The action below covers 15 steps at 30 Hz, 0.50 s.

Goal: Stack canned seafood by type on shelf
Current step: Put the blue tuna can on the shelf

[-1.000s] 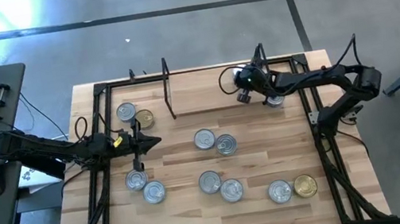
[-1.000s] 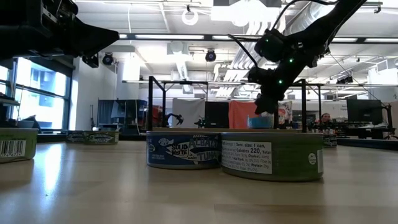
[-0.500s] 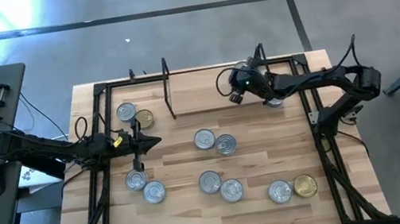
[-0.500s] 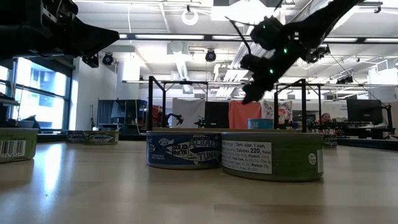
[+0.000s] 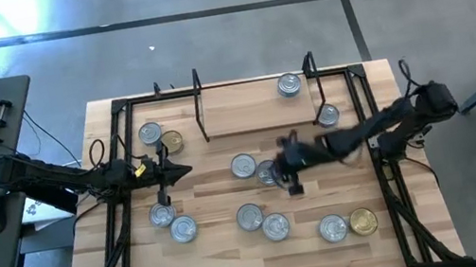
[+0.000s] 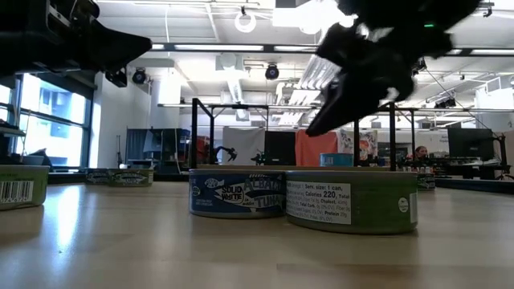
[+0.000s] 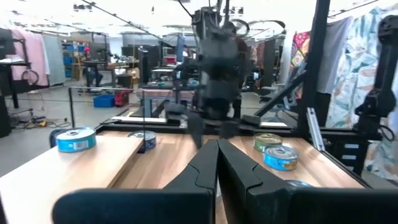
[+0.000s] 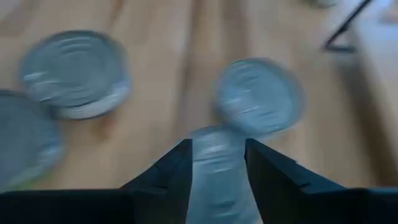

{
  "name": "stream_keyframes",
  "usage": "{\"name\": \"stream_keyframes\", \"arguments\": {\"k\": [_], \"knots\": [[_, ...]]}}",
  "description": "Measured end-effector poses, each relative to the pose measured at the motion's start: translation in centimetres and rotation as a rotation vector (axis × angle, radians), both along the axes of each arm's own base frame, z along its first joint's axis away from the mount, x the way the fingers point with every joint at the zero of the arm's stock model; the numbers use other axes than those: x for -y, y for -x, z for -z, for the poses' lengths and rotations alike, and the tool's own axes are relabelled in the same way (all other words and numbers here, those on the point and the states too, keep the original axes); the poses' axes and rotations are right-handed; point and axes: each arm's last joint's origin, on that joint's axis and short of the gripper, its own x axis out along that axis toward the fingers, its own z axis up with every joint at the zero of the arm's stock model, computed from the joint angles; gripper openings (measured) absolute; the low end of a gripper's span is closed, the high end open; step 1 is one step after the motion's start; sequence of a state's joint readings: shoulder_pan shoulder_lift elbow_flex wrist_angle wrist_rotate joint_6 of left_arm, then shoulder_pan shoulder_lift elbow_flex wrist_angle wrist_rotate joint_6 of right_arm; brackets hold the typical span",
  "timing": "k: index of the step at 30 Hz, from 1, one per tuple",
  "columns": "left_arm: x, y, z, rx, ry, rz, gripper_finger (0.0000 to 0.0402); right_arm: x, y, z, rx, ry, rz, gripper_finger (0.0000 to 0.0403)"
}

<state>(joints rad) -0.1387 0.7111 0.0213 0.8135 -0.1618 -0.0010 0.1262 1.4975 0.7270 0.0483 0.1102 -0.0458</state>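
Several flat round tins lie lid-up on the wooden table. A silver pair [image 5: 243,164] [image 5: 268,173] sits in the middle, and two more tins [image 5: 289,84] [image 5: 327,116] rest by the shelf's right wire frame [image 5: 312,83]. My right gripper [image 5: 283,172] [image 8: 219,155] hangs open above the middle pair, blurred; one tin [image 8: 217,168] shows in the gap between its fingers, below them. My left gripper [image 5: 188,168] [image 7: 217,158] waits shut at the left, level above the table, near a silver tin [image 5: 150,133] and a gold one [image 5: 172,142].
More silver tins lie toward the near edge [image 5: 249,216] [image 5: 275,226] [image 5: 332,227], with a gold one [image 5: 363,221] at the right and two [image 5: 161,215] [image 5: 183,228] at the left. The shelf's left wire frame [image 5: 201,111] and the black tube frame [image 5: 387,167] stand up from the table.
My right gripper has swung fast from the shelf's right end toward the table's middle and near side, and now hangs over the middle pair of tins. A tin by the right wire frame shows where the gripper stood before.
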Motion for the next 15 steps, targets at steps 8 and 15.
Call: {"name": "stream_keyframes", "arguments": {"k": [8, 15], "knots": [[2.1, -2.4, -1.8, -0.041, 0.025, 0.092, 0.0001, -7.6, 3.1, 1.1, 0.169, -0.006, 0.191, 0.0085], [3.9, -6.1, -2.0, -0.145, 0.011, 0.092, 0.0001, -11.5, 5.5, 1.1, 0.222, 0.069, 0.158, 0.0074]]}}
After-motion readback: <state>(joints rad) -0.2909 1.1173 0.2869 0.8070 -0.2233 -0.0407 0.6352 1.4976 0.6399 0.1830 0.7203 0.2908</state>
